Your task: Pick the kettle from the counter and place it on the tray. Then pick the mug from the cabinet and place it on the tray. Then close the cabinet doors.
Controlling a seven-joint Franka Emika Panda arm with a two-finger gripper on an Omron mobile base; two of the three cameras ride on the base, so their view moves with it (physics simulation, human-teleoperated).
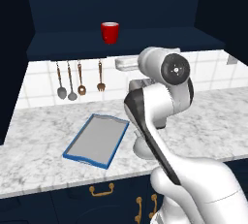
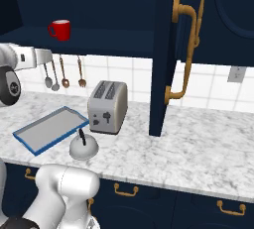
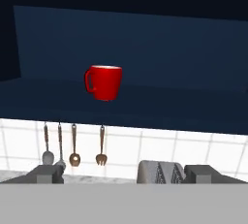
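The red mug (image 1: 110,32) (image 2: 60,29) (image 3: 104,82) stands upright on the shelf of the open navy cabinet (image 1: 111,5), handle to its left in the hand view. My gripper (image 3: 126,174) (image 1: 125,64) is open and holds nothing. It hovers in front of the backsplash, below the shelf and short of the mug. The silver kettle (image 2: 83,146) sits on the counter (image 2: 198,148) just off the near right edge of the blue-rimmed tray (image 2: 49,130) (image 1: 97,140), which is bare. A cabinet door (image 2: 163,49) stands open, edge-on, with a brass handle (image 2: 187,49).
A silver toaster (image 2: 107,106) (image 3: 160,172) stands behind the kettle by the wall. Spoons and a fork (image 1: 80,80) (image 3: 72,145) hang on the tiled backsplash under the shelf. Navy drawers with brass handles (image 2: 125,189) run below the counter.
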